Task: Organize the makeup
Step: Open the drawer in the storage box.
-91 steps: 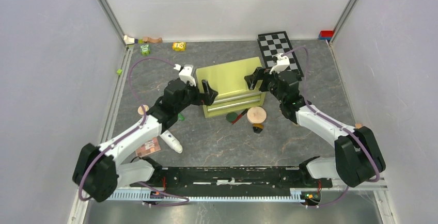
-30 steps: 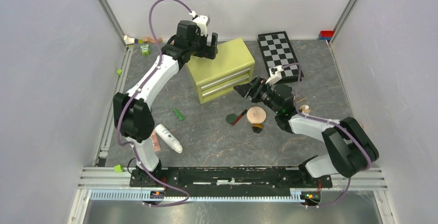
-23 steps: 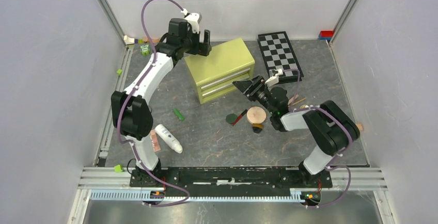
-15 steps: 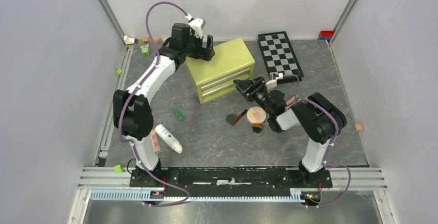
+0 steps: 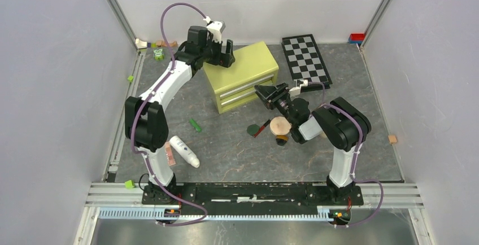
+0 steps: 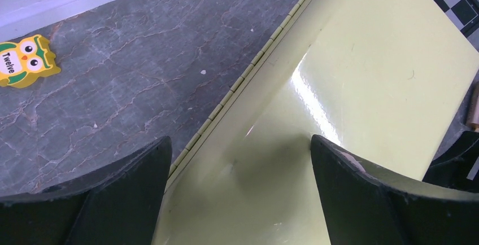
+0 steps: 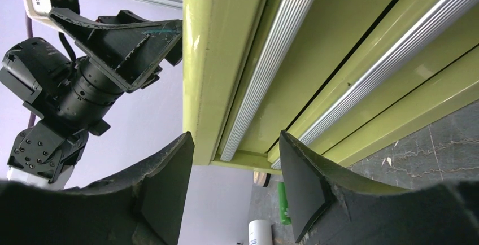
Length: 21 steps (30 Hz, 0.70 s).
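Fingers (image 6: 113, 194) of the left gripper (image 6: 240, 143) stand wide apart over the far left edge of the yellow-green drawer chest (image 5: 243, 67). One finger is above the lid and the other is past the hinged edge, over the grey table (image 5: 361, 104). They hold nothing, and we cannot tell whether they touch the lid. A yellow owl block (image 6: 21, 62) lies on the table farther left.

The right gripper (image 7: 234, 143) is also spread and empty. It faces the chest's front, just before the ribbed metal handles (image 7: 271, 58) of the two closed drawers. We cannot tell whether it touches them.

All the makeup we can see lies on the table, outside the chest. Near of the chest's right corner sits the round peach compact (image 5: 280, 125). The dark green disc (image 5: 253, 128) and the red stick (image 5: 263, 127) lie just to its left. Well to the left, near the left arm's base, lies the white tube (image 5: 184, 151). The eyeshadow palette (image 5: 169, 156) is just beside it, half hidden behind the arm. The checkerboard (image 5: 308, 58) lies flat at the far right.
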Tool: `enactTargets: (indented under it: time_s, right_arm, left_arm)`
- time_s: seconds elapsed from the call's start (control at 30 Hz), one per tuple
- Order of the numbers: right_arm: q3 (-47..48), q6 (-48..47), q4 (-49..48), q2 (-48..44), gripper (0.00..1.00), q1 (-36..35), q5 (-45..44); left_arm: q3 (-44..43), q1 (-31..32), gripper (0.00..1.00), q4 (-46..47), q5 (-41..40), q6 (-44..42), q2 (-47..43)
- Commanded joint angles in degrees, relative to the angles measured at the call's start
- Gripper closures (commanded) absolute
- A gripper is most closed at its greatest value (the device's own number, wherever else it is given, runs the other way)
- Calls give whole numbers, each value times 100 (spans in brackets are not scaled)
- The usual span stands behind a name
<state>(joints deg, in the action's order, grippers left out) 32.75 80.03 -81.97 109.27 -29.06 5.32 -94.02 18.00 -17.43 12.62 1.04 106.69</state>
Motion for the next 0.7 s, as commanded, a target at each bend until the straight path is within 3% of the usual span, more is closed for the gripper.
enactTargets:
  time_s: [0.0, 0.67]
  right_arm:
    - [211, 99, -384, 157, 37, -38, -129]
    - [864, 453, -218, 872, 45, -177, -488]
  left_arm:
    - [-104, -16, 3, -215, 24, -430, 138]
    - [-126, 0, 5, -340, 84, -454, 189]
